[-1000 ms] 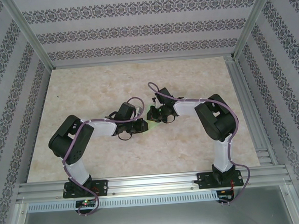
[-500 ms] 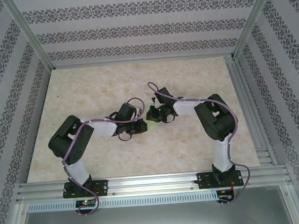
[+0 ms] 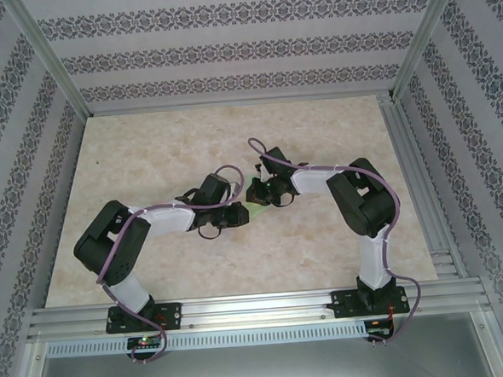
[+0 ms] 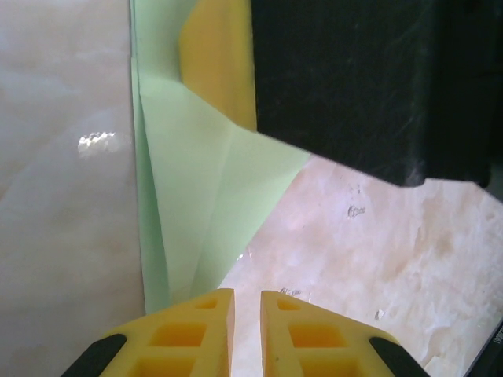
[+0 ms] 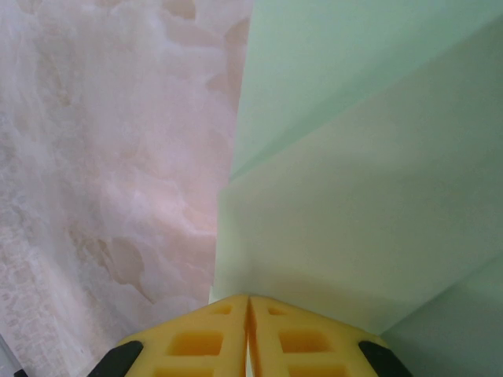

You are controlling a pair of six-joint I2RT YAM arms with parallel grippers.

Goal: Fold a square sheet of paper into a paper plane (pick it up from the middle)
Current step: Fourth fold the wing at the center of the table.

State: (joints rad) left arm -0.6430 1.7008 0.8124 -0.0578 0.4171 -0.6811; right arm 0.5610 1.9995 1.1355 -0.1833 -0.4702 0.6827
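The square sheet of paper point(image 3: 255, 210) is pale green, partly folded with creases, and lies mid-table between my two grippers. Seen from the left wrist, the paper point(image 4: 204, 188) runs up along the left. My left gripper point(image 4: 247, 302) stands at its lower corner, almost shut; bare table shows through the thin slit between its fingers. My right gripper's black body point(image 4: 354, 78) rises just beyond. From the right wrist, the right gripper point(image 5: 249, 302) is shut on the paper point(image 5: 354, 157), which spreads away from its tips. From above, left gripper point(image 3: 246, 213) and right gripper point(image 3: 253, 199) nearly touch.
The marble-patterned tabletop point(image 3: 147, 161) stretches wide on all sides of the grippers. An aluminium frame rail point(image 3: 413, 170) borders the right side and patterned walls enclose the cell. Cables loop over both forearms.
The left arm's elbow has swung left and lower while its gripper stayed by the paper. The right arm has hardly moved.
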